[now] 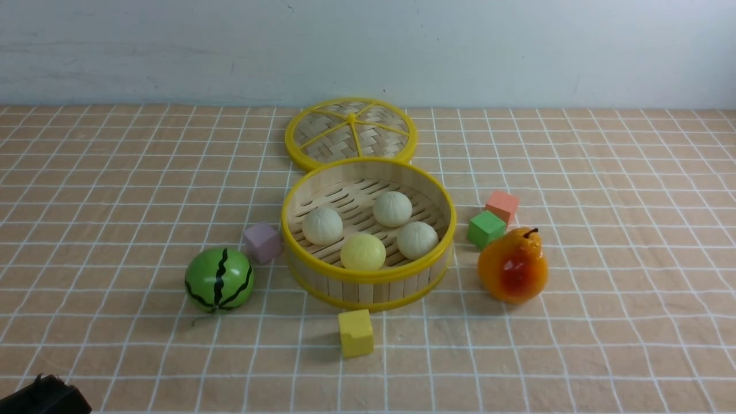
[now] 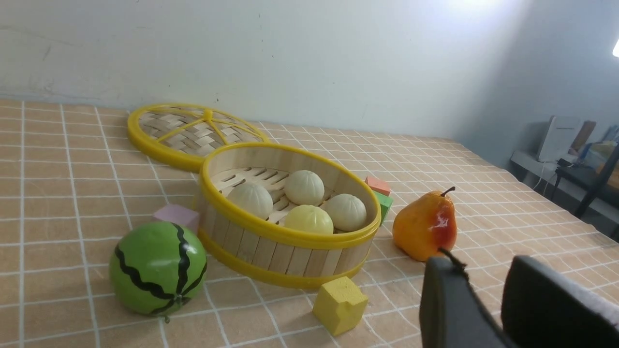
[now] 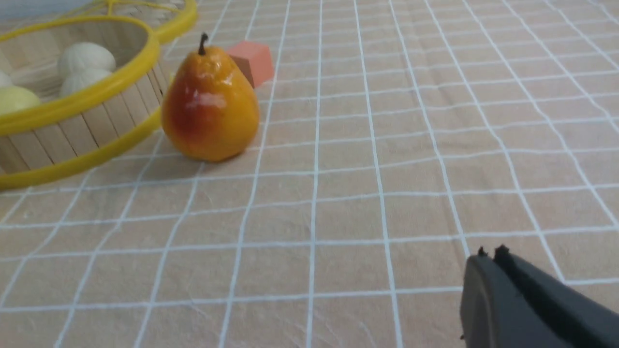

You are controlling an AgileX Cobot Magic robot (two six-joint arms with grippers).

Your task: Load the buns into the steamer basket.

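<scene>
The steamer basket [image 1: 368, 279] contains all four buns [image 1: 363, 252]. My left gripper [image 2: 488, 299], jaws parted and empty, and my right gripper [image 3: 488, 261], pressed together, sit well apart from it.

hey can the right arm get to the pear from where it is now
Probably yes. The pear stands upright on open cloth beside the steamer basket, with bare tablecloth between it and the right gripper, though its jaws are shut and must open first.

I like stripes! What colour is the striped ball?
Green watermelon ball with wavy black stripes, clearest in left wrist view.
</scene>
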